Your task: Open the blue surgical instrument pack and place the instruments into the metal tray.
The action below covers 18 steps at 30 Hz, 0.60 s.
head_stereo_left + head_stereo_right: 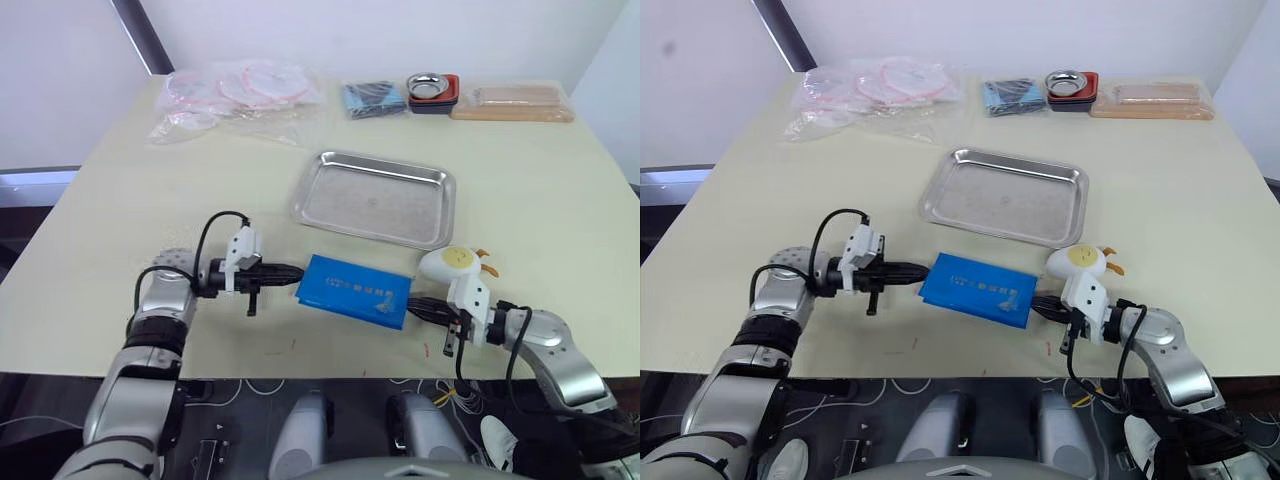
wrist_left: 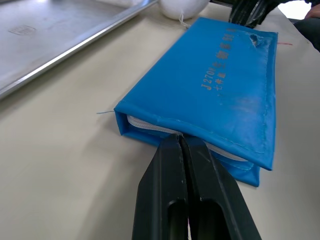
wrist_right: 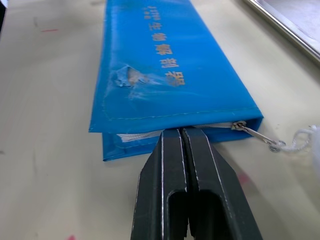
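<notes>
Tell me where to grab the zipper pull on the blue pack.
Take the small metal zipper pull, which lies flat on the table off the corner of the blue surgical instrument pack. Likely come from the right gripper's side, low along the table, opening its shut fingers around the tab.

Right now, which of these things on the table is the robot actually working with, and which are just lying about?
In the job:
flat bright-blue fabric pack, closed
large shallow steel tray, empty
left end effector and right end effector, both at the pack's ends

Lying about:
clear plastic bags
small blue packet
round metal bowl in red holder
</notes>
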Motion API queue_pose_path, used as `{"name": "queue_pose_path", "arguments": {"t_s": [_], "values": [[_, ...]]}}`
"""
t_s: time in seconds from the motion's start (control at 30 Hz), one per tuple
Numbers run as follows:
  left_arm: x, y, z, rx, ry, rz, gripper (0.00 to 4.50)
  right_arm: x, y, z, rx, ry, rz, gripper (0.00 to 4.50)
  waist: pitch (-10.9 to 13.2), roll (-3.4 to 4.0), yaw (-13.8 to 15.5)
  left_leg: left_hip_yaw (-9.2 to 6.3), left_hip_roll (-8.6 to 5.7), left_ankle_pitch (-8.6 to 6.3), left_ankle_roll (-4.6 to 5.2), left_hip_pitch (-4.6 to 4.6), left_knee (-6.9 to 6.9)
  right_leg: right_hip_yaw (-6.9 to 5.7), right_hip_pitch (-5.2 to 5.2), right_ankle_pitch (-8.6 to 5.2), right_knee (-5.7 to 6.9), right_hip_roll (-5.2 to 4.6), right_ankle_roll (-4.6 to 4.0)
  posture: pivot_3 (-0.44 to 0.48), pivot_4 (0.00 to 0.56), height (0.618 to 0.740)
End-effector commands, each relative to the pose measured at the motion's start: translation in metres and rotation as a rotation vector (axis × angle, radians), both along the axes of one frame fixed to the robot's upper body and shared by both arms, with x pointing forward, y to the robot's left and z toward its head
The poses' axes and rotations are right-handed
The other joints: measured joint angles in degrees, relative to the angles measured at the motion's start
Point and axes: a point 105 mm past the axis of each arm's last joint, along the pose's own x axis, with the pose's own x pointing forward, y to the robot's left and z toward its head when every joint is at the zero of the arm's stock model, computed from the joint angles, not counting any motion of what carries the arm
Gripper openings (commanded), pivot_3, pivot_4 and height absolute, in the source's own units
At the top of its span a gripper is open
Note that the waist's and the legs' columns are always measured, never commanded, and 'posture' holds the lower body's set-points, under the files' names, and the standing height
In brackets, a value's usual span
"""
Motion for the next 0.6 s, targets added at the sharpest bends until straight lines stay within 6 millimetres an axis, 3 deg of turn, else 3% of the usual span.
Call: {"name": "queue_pose_path", "arguments": {"t_s": [0.03,0.4,0.6], "values": [[-0.006,-0.008,0.004,-0.014,-0.022,-0.055,0.09,0.004,0.006,0.010,0.020,-0.051,0.012,0.02,0.0,0.00,0.0,-0.01,0.00,0.00,0.00,0.00,0.00,-0.01,0.00,0.00,0.00,0.00,0.00,0.000,0.150,0.740],[-0.024,-0.014,-0.004,-0.024,0.022,-0.087,0.09,0.020,-0.008,0.010,0.002,-0.084,-0.033,0.02,0.0,0.00,0.0,0.00,0.03,0.00,0.00,0.02,0.01,0.02,0.01,0.00,0.02,-0.02,0.00,0.000,0.150,0.740],[-0.021,-0.014,-0.008,-0.027,0.020,-0.057,0.09,0.021,-0.013,0.008,-0.010,-0.082,-0.026,0.02,0.0,0.01,0.1,0.00,0.01,0.00,0.00,0.03,0.01,0.01,0.01,0.00,0.03,-0.02,0.00,0.000,0.150,0.740]]}}
